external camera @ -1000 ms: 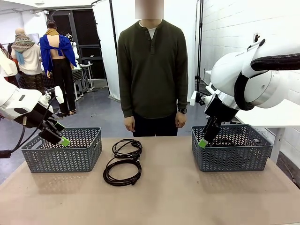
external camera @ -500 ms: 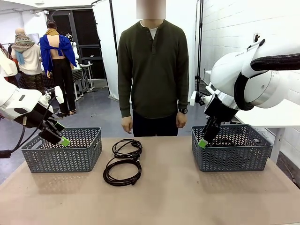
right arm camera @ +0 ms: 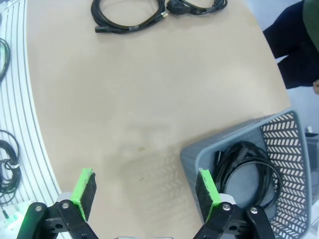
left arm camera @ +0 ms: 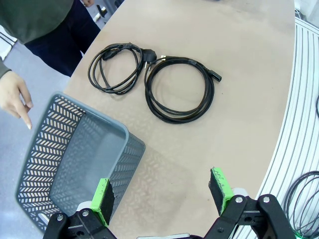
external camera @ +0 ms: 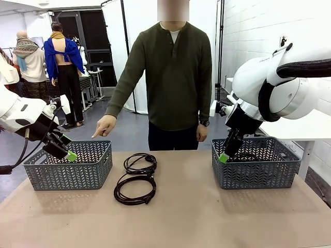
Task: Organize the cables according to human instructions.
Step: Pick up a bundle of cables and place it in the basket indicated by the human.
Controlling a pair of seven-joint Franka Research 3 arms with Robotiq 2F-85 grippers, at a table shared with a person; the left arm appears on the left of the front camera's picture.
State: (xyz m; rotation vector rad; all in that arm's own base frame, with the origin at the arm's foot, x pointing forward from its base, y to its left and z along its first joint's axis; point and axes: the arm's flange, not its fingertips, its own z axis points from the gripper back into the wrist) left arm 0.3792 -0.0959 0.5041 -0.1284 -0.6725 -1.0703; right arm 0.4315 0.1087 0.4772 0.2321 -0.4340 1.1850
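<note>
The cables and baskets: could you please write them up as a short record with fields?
person's hand: pointing at left basket
cables on table: two coils, between the baskets
right basket: holds coiled cable
left gripper: fingers open, over left basket's edge
right gripper: fingers open, over right basket's edge

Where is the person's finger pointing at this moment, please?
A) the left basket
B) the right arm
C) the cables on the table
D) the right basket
A: the person's hand, index finger out, hangs just over the far rim of the left basket, off to the side of the cables.
</note>
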